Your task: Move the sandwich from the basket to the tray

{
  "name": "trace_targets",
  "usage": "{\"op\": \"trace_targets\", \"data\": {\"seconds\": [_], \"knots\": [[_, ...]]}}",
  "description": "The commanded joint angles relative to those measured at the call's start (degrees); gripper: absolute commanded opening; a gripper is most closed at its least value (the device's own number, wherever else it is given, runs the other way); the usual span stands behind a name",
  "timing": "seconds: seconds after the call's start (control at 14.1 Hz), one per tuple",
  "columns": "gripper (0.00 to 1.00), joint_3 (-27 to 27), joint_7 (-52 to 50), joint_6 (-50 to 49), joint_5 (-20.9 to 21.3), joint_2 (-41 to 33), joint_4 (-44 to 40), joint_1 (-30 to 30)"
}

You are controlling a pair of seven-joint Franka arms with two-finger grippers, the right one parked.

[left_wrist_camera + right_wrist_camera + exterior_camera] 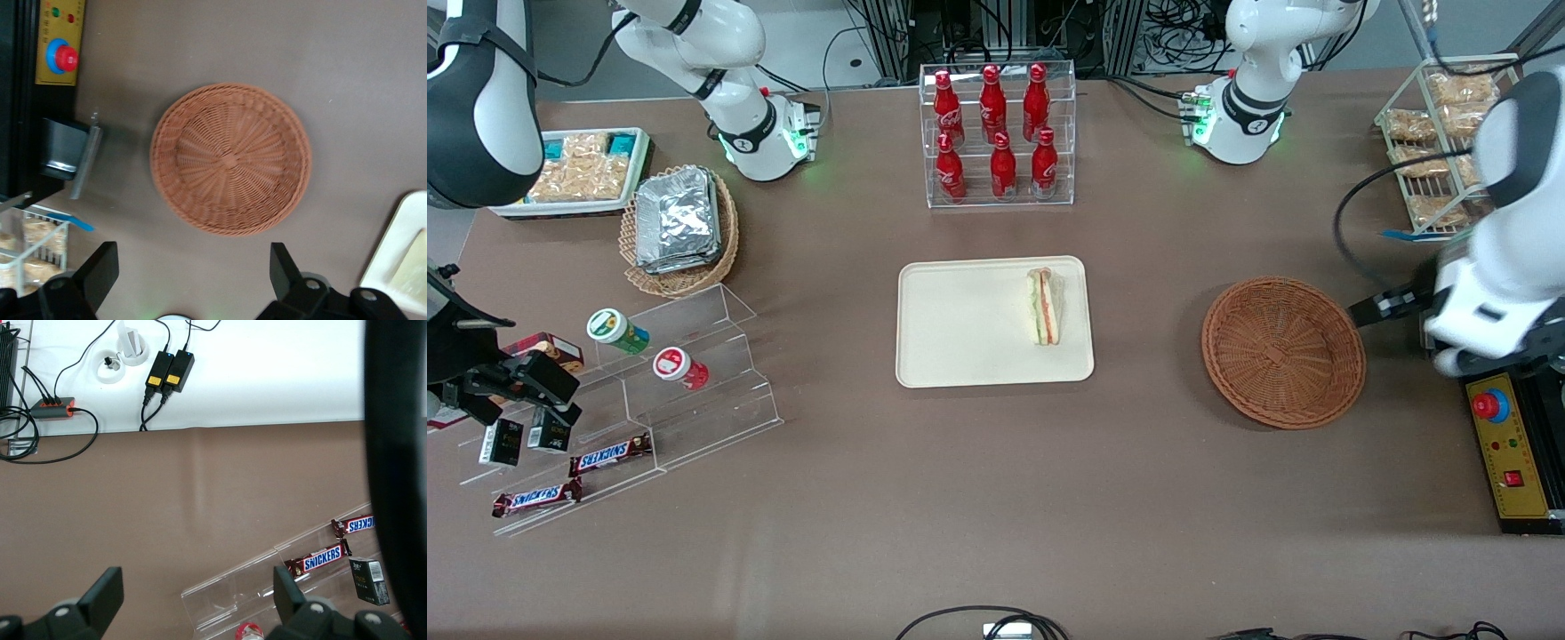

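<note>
On the brown table [996, 498] the biggest task item I had was the cream tray [960, 329], lying flat in the middle, nearer the front camera than the clear rack of red bottles [998, 133]. Toward my working arm's end sat the reddish-brown basket [1282, 351], well apart from the tray, and the wrist camera looked straight down into it [230, 159]: bare weave, nothing inside. My gripper [190, 277] hung above the table just beside the basket's rim, fingers [100, 270] spread wide apart and holding nothing; from the front, the white arm body covered most of it out by the table edge near the yellow control box [1507, 453] with its red button. And the sandwich [1045, 307] was down on the tray, lying on the tray's end closest to the basket, its orange and green filling stripes showing through the wrap; the wrist camera caught only a corner of that tray [393, 257]. Over toward the parked arm's end I could see the tan basket of foil packs [680, 227], the clear stepped stand [694, 373] and two Snickers bars [574, 476].
</note>
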State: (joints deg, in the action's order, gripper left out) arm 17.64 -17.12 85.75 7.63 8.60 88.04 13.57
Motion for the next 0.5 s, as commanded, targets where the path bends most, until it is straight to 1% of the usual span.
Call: {"op": "trace_targets", "data": {"seconds": [0.0, 0.21, 0.28, 0.43], "knots": [[1.00, -4.6, 8.5, -3.0, -1.6, -5.4, 2.7, -1.7], [1.00, -5.9, 16.0, -5.5, -1.7, -8.2, 2.7, -1.7], [1.00, -6.0, 18.4, -5.8, -2.3, -9.0, 2.7, -1.7], [1.00, -7.3, 23.1, -5.9, -6.6, -10.0, 2.3, -1.8]]}}
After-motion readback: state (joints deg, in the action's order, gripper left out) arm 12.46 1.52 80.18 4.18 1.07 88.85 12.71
